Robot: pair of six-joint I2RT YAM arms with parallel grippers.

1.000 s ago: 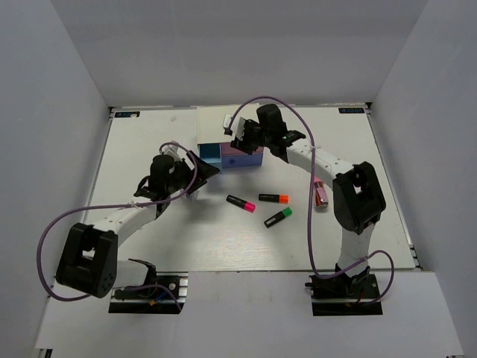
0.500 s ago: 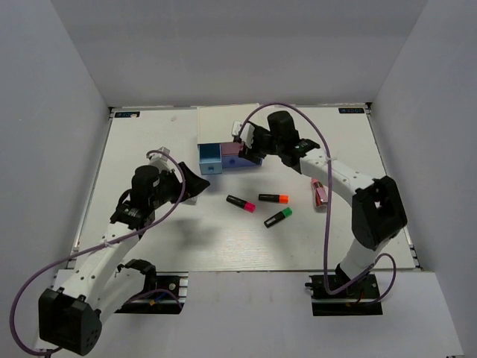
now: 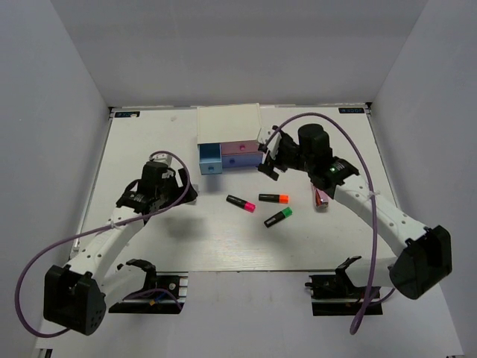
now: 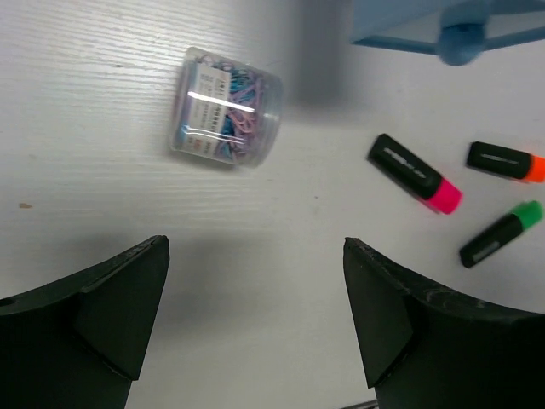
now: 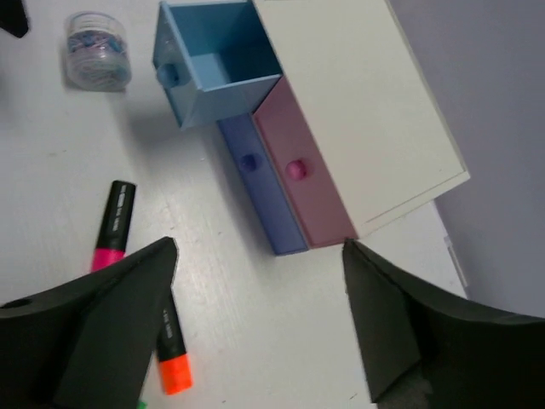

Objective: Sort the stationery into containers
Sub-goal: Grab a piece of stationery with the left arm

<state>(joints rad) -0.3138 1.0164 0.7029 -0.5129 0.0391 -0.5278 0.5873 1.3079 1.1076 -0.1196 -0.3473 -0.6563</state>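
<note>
The white chest [image 3: 228, 124] stands at the back. Its light blue drawer [image 3: 211, 158] is pulled out and empty in the right wrist view [image 5: 223, 58]. The pink drawer [image 5: 298, 170] and dark blue drawer [image 5: 260, 183] are shut. The pink-capped [image 3: 241, 202], orange-capped [image 3: 273, 198] and green-capped [image 3: 277, 217] highlighters lie in front of the chest. The pinkish-red block [image 3: 321, 196] lies to their right. The clear tub of paper clips lies ahead of my left gripper [image 4: 255, 281], which is open and empty. My right gripper [image 5: 260, 256] is open and empty beside the chest's right front corner.
The left gripper [image 3: 182, 190] covers the clear tub in the top view. The right gripper [image 3: 270, 158] hangs just right of the drawers. White walls close in the table [image 3: 223, 239] at the back and both sides.
The right gripper has drawn back to the right, off the chest. The left arm has swung back and its gripper now sits left of the highlighters.
</note>
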